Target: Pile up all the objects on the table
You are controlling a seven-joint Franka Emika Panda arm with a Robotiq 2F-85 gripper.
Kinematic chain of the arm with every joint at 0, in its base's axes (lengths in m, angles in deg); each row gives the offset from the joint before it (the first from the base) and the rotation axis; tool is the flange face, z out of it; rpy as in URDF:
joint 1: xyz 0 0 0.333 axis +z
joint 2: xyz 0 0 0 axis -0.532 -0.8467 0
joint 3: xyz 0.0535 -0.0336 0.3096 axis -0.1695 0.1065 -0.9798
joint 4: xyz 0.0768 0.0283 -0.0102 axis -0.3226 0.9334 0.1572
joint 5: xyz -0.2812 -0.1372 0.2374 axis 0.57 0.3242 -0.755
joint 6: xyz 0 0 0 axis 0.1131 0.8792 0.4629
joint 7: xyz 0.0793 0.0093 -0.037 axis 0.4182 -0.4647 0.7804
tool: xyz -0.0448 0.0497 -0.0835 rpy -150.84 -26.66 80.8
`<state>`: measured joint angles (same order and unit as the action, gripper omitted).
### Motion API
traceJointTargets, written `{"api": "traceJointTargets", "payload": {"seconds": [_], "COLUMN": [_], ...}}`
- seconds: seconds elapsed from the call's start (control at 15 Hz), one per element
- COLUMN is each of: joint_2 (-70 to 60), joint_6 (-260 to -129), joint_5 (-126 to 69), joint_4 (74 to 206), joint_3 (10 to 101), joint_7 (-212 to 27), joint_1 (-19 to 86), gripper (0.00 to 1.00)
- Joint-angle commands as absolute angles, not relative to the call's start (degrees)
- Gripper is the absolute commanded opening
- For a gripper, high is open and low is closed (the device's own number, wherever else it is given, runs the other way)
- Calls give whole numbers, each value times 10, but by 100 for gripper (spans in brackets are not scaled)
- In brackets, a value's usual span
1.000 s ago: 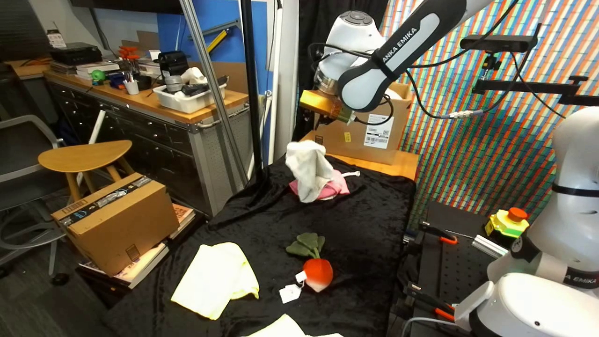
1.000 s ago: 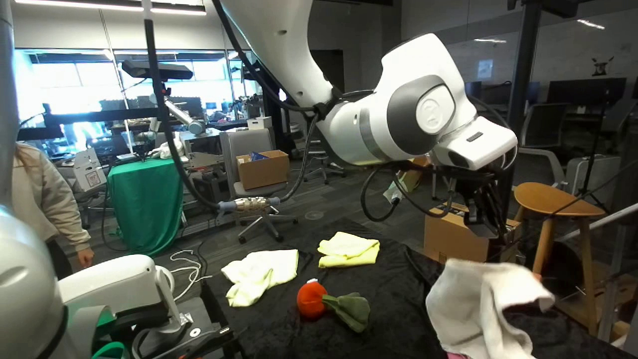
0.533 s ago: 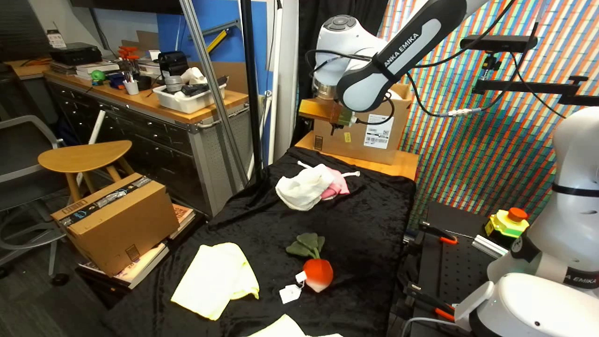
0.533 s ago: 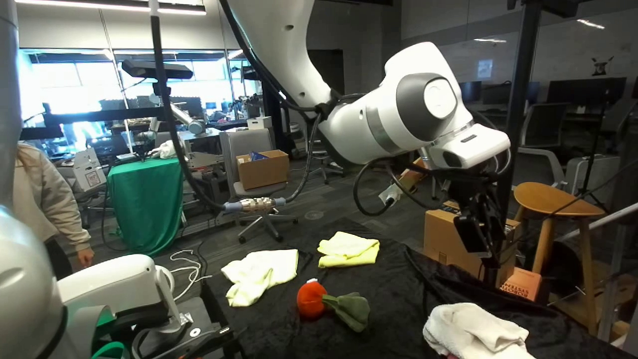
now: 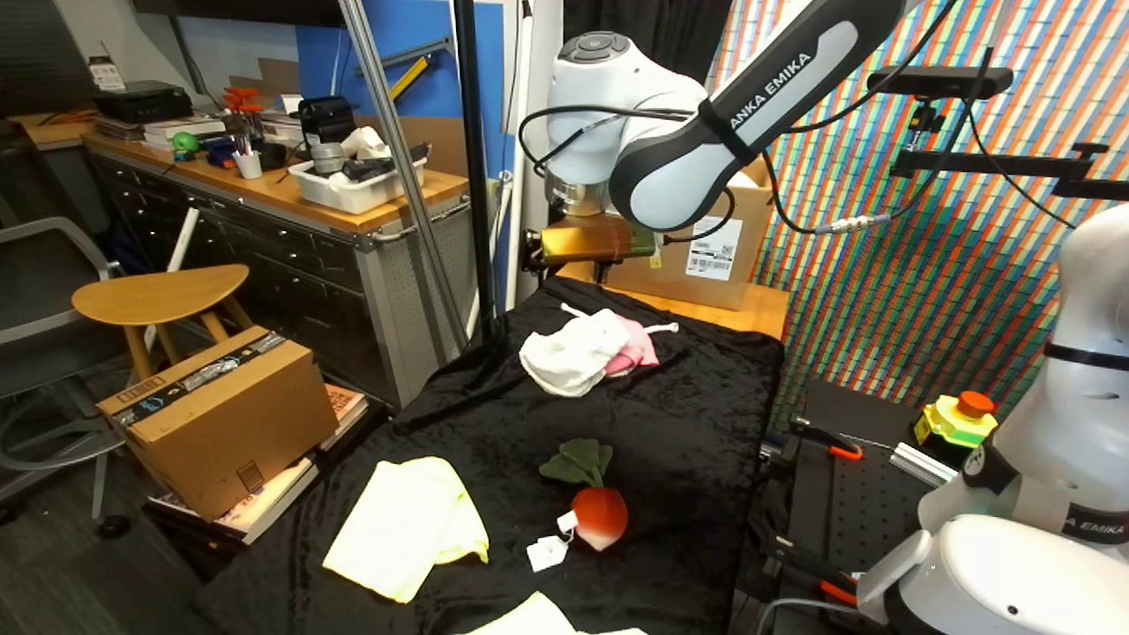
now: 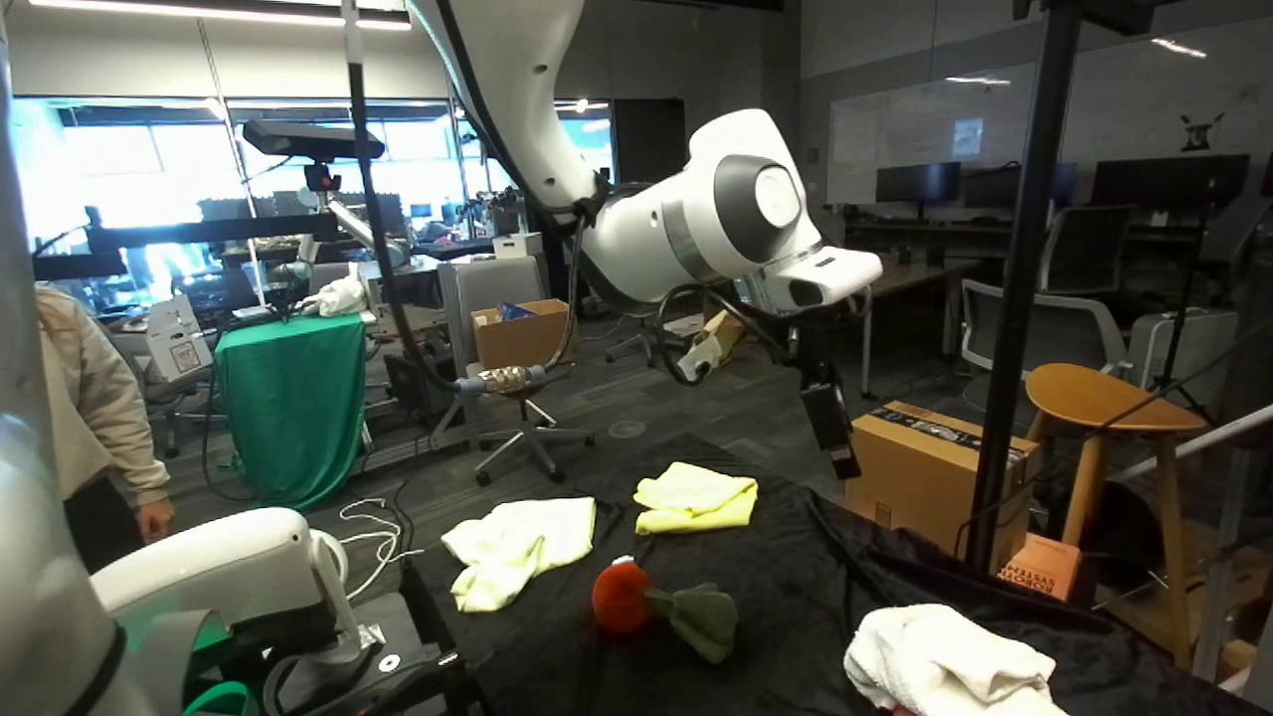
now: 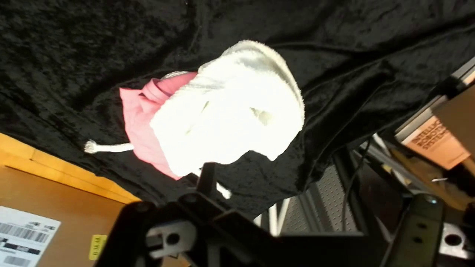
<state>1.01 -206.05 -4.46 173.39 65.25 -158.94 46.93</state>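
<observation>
The white cloth (image 5: 571,354) lies crumpled over part of the pink cloth (image 5: 639,351) at the far end of the black-topped table (image 5: 679,459). In the wrist view, the white cloth (image 7: 230,111) covers the right side of the pink cloth (image 7: 143,122). My gripper (image 5: 570,277) is above and behind this pair, fingers wide apart with nothing between them. Nearer the front are a pale yellow cloth (image 5: 406,529) and a red ball-like item (image 5: 600,516) with green leaves and white tags (image 5: 547,553). Another pale cloth (image 6: 527,547) lies beside the yellow cloth (image 6: 696,497).
A large cardboard box (image 5: 675,265) stands on a wooden surface behind the table. Another cardboard box (image 6: 935,477) sits on books beside it. A black upright post (image 6: 1019,278) rises near the table's far corner. The robot's base side holds an emergency stop button (image 5: 957,419).
The white cloth, raised just under the gripper a second ago, has dropped onto the pink one. My gripper has opened and shifted leftward in both exterior views. The remaining objects lie unmoved.
</observation>
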Motion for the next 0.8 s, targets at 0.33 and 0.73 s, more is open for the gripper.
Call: {"api": "traceJointTargets", "payload": {"seconds": [0.33,0.73], "joint_2": [-43,-137], "joint_6": [-2004,-2004], "joint_5": [-40,-63], "joint_4": [1629,1517], "joint_3": [531,494], "joint_7": [-1389,-1226], "joint_1": [450,465], "gripper": [100,100]}}
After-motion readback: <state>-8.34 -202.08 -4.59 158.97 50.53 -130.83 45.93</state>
